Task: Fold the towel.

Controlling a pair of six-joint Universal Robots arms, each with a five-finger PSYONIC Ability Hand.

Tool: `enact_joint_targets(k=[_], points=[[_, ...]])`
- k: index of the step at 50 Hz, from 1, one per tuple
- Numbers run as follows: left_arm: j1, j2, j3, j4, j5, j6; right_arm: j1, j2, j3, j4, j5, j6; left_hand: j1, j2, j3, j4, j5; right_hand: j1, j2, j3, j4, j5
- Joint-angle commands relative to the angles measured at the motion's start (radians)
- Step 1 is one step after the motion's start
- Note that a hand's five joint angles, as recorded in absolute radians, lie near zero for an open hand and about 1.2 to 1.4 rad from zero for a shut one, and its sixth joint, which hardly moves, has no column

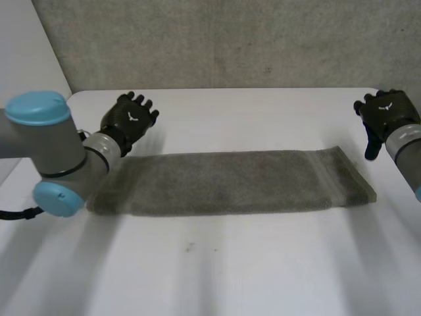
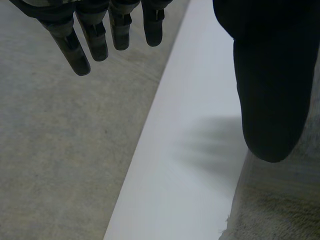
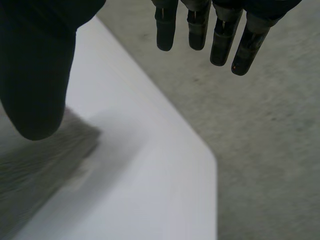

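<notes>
In the head view, a long grey terry towel point(image 1: 230, 183) lies flat as a narrow strip across the middle of the white table point(image 1: 217, 276). It runs left to right, and its banded right end slants a little toward the far side. The black left hand point(image 1: 129, 120) hangs at the strip's left end, just past its far edge. Its fingers are spread and relaxed, grasping nothing. Its grey arm with light-blue caps point(image 1: 46, 151) comes in from the left. The black right hand point(image 1: 385, 113) sits at the far right, beyond the towel's right end and apart from it, with loose fingers that also hold nothing.

In the left wrist view, the left hand point(image 2: 270, 75) shows straight fingers point(image 2: 80, 55) set wide from the thumb, with nothing between them. A corner of the towel point(image 2: 285, 210) lies under the thumb's tip. Bare table point(image 2: 170, 165) lies between thumb and fingers. Past the table's edge, under the fingers, is a grey speckled surface point(image 2: 60, 150).

In the right wrist view, the right hand point(image 3: 40, 65) is released, its fingers point(image 3: 220, 40) straight and well apart from the thumb. The towel's end point(image 3: 40, 170) lies beneath the thumb, not touched. Bare table point(image 3: 150, 190) lies beside the towel, and the grey speckled surface point(image 3: 260, 150) lies under the fingers.
</notes>
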Motion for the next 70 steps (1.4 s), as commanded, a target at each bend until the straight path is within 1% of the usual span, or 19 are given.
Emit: enact_joint_targets(k=[1,6,12,19,26,31,32,34,35,43,47,48,50,54,59,61,67,69,70], points=[[0.013,0.197,-0.183,0.004,0.008,-0.162,-0.036,-0.054,0.123,0.155,-0.123,-0.002,0.005,0.011,0.012,0.010,-0.024,-0.036,-0.057,-0.039,-0.059,-0.078],[0.009,0.289,-0.330,0.047,0.007,-0.292,-0.120,-0.073,0.221,0.150,-0.221,-0.010,0.005,0.011,0.012,0.010,-0.024,0.024,0.002,0.021,0.001,-0.018],[0.006,0.353,-0.428,0.106,0.008,-0.392,-0.158,-0.051,0.268,0.062,-0.255,-0.016,0.007,0.014,0.015,0.013,-0.021,0.182,0.161,0.179,0.160,0.141],[0.007,0.375,-0.486,0.177,0.007,-0.408,-0.178,0.012,0.284,-0.043,-0.260,-0.016,0.007,0.014,0.015,0.013,-0.021,0.440,0.419,0.437,0.418,0.399],[0.010,0.373,-0.502,0.180,0.007,-0.409,-0.178,0.052,0.279,-0.046,-0.261,-0.025,0.007,0.014,0.015,0.013,-0.021,0.506,0.484,0.503,0.483,0.464],[0.007,0.375,-0.509,0.182,0.007,-0.409,-0.178,0.065,0.278,-0.046,-0.260,-0.045,0.008,0.014,0.015,0.013,-0.021,0.909,0.888,0.906,0.887,0.868],[0.007,0.375,-0.509,0.182,0.007,-0.409,-0.178,0.065,0.277,-0.046,-0.260,-0.045,0.007,0.014,0.015,0.013,-0.021,0.911,0.889,0.908,0.888,0.869],[0.004,0.375,-0.511,0.182,0.007,-0.411,-0.180,0.072,0.273,-0.046,-0.260,-0.048,0.007,0.014,0.015,0.013,-0.021,1.177,1.155,1.174,1.154,1.135],[0.004,0.375,-0.511,0.182,0.007,-0.411,-0.180,0.072,0.273,-0.046,-0.260,-0.048,0.007,0.014,0.015,0.013,-0.021,1.178,1.156,1.175,1.155,1.136],[0.002,0.378,-0.517,0.182,0.007,-0.411,-0.243,0.068,0.242,-0.048,-0.215,-0.088,0.007,0.014,0.015,0.013,-0.021,1.186,1.164,1.183,1.163,1.144],[0.005,0.392,-0.520,0.180,0.004,-0.412,-0.307,0.046,0.196,-0.048,-0.105,-0.186,0.007,0.014,0.015,0.013,-0.021,1.186,1.164,1.183,1.163,1.144],[0.006,0.392,-0.520,0.180,0.004,-0.412,-0.307,0.046,0.196,-0.048,-0.105,-0.186,0.007,0.014,0.015,0.013,-0.021,1.186,1.164,1.183,1.163,1.144],[0.009,0.399,-0.520,0.180,0.004,-0.412,-0.333,0.022,0.167,-0.054,-0.019,-0.267,0.007,0.014,0.015,0.013,-0.021,1.186,1.164,1.183,1.163,1.144],[0.009,0.407,-0.520,0.180,0.004,-0.412,-0.332,-0.008,0.152,-0.078,0.020,-0.303,0.007,0.014,0.015,0.013,-0.021,1.186,1.164,1.183,1.163,1.144],[0.007,0.413,-0.520,0.180,0.002,-0.412,-0.229,-0.047,0.146,-0.103,0.000,-0.266,0.007,0.014,0.015,0.013,-0.021,1.186,1.164,1.183,1.163,1.144],[0.007,0.418,-0.520,0.180,0.001,-0.412,-0.084,-0.083,0.135,-0.126,-0.025,-0.200,0.007,0.014,0.015,0.013,-0.021,1.186,1.164,1.183,1.163,1.144],[0.010,0.436,-0.540,0.182,0.001,-0.412,0.104,-0.092,0.149,-0.198,-0.103,-0.134,0.007,0.014,0.015,0.013,-0.021,1.186,1.164,1.183,1.163,1.144],[0.012,0.441,-0.542,0.182,0.001,-0.412,0.276,-0.077,0.162,-0.257,-0.178,-0.133,0.007,0.014,0.015,0.013,-0.021,1.186,1.164,1.183,1.163,1.144],[0.012,0.441,-0.542,0.182,0.001,-0.412,0.277,-0.077,0.162,-0.258,-0.178,-0.133,0.007,0.014,0.015,0.013,-0.021,1.186,1.164,1.183,1.163,1.144]])
